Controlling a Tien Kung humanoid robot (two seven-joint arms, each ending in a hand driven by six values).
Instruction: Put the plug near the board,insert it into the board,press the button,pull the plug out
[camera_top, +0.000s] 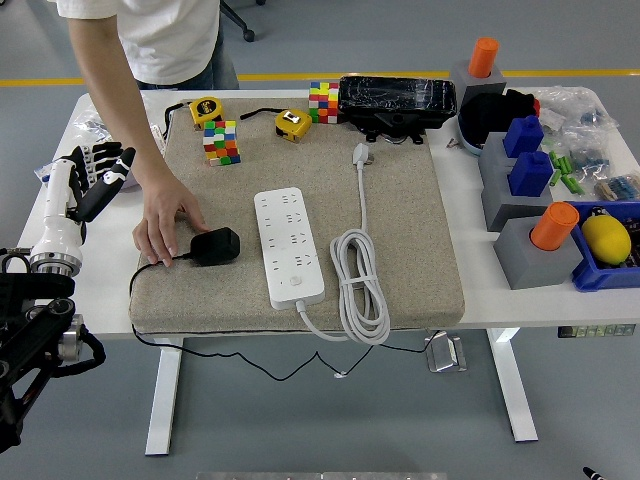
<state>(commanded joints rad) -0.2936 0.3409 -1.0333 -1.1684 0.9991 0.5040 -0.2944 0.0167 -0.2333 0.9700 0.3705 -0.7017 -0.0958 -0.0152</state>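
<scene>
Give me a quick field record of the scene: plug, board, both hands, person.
plug: black plug on the beige mat, left of the board, not inserted
board: white power strip, its sockets free, own cable coiled to its right
left hand: left hand raised over the table's left edge, open, holding nothing
right hand: not in view
person: person's hand resting by the plug's left side

1 head view looks down from high on the robot's side. It faces forward over the white table (450, 300), taking in its full width.
</scene>
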